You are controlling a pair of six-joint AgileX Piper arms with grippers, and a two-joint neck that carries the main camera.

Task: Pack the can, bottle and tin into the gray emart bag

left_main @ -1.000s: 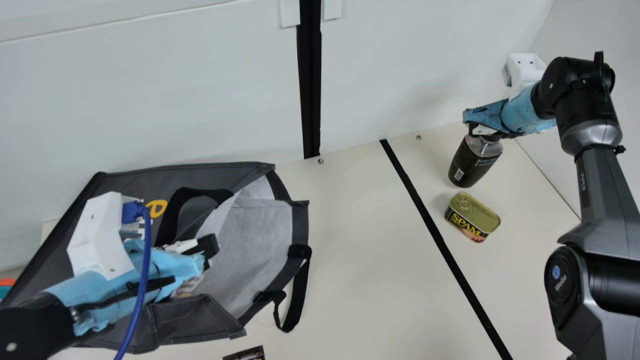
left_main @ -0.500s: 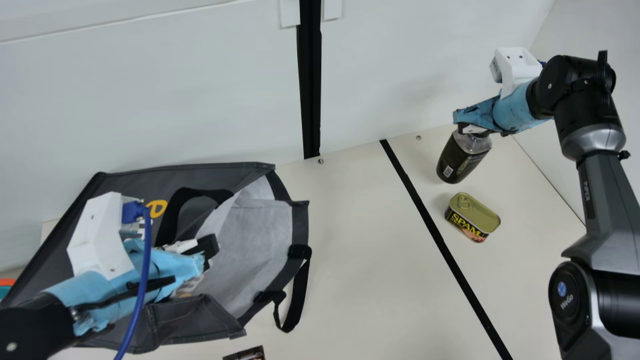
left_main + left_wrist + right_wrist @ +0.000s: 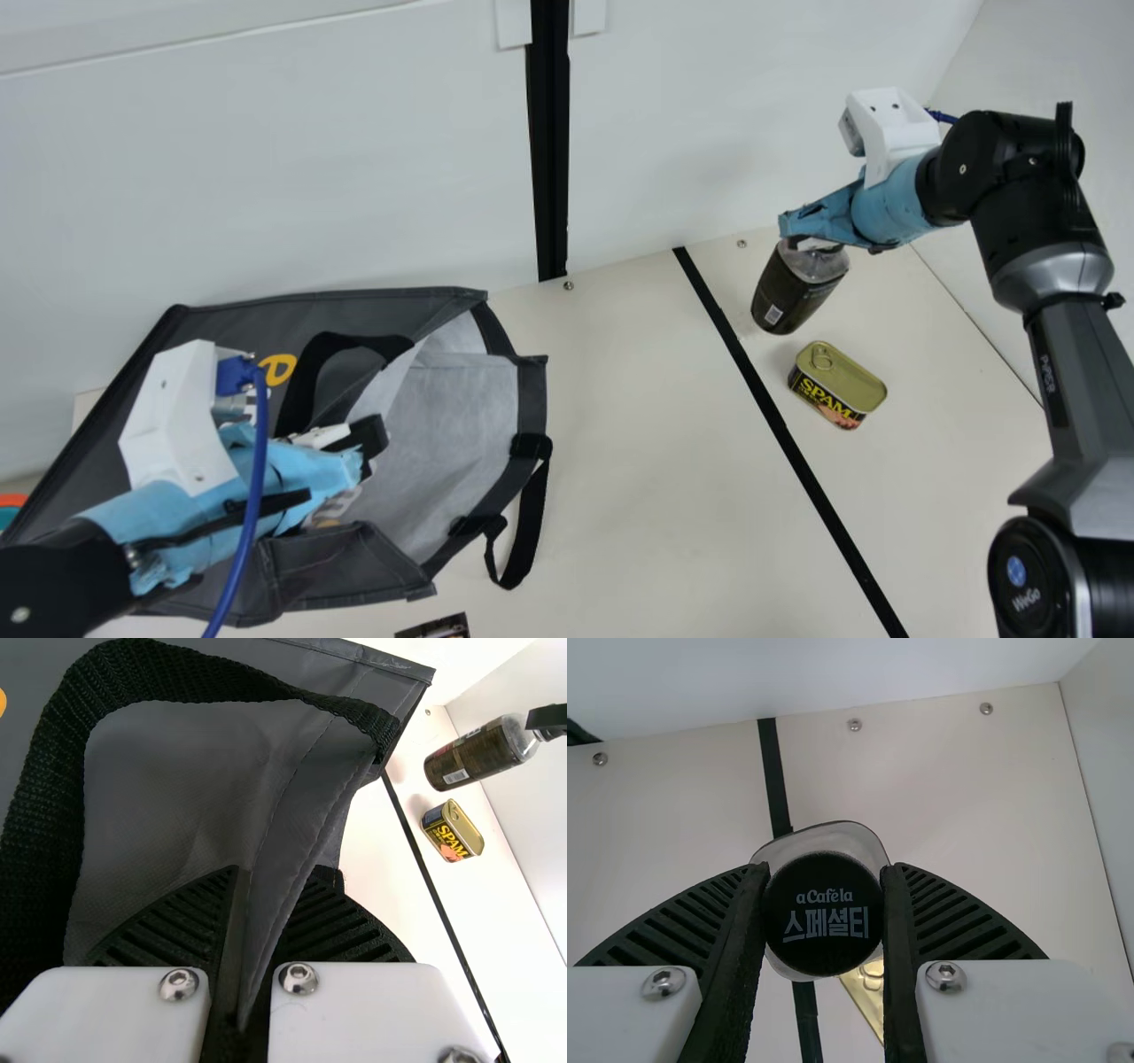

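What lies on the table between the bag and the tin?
Main view: one black strip crosses the table between the bag and the tin; otherwise that stretch is bare.

The main view looks down from above; both close-in wrist views share its tin [image 3: 840,381].

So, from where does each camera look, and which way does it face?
Main view: on the neck, looking down at gray bag, bottle and tin; both arms show.
Left wrist view: on left wrist, facing the bag's fold; left gripper shows.
Right wrist view: on right wrist, facing the bottle's black cap; right gripper shows.
Main and left wrist share bag, bottle, tin.
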